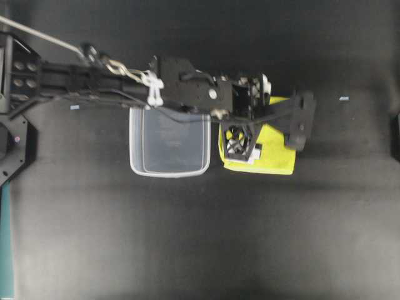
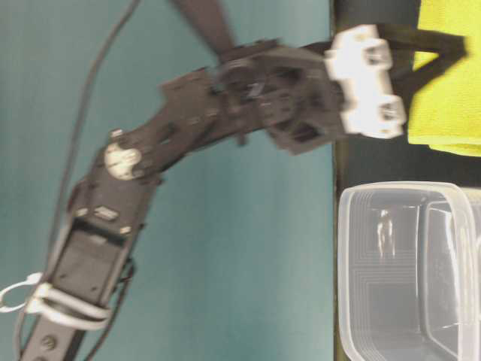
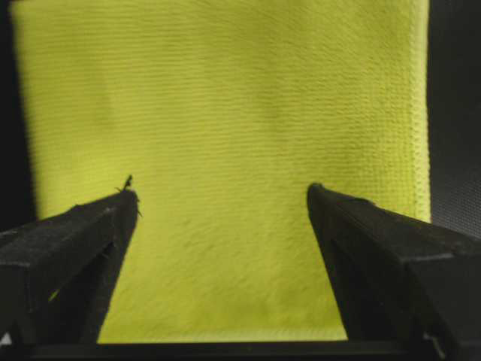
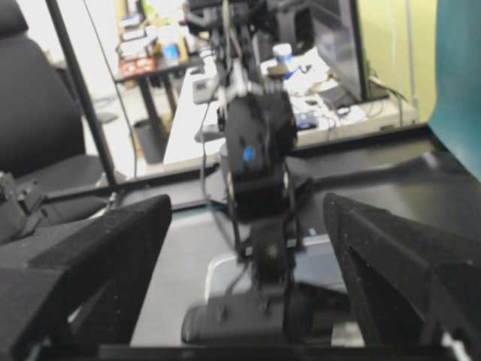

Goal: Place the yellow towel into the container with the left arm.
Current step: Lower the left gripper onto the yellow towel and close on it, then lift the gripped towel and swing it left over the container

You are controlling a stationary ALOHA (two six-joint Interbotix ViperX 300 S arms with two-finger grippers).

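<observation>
While left claw point(image 3: 222, 199) spread over ribbed yellow towel point(image 3: 225, 113) (stitched hem), clear round-cornered container point(image 1: 169, 142) beside.

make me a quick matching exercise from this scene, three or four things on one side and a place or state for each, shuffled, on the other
Things:
1. yellow towel
2. container
3. left gripper
4. right gripper

Places or states:
A. clear, nothing inside it
B. jaws apart above the cloth
C. flat on the dark table, outside the tub
D. jaws apart, facing the other arm from across the table

Pairs: 1-C, 2-A, 3-B, 4-D
</observation>
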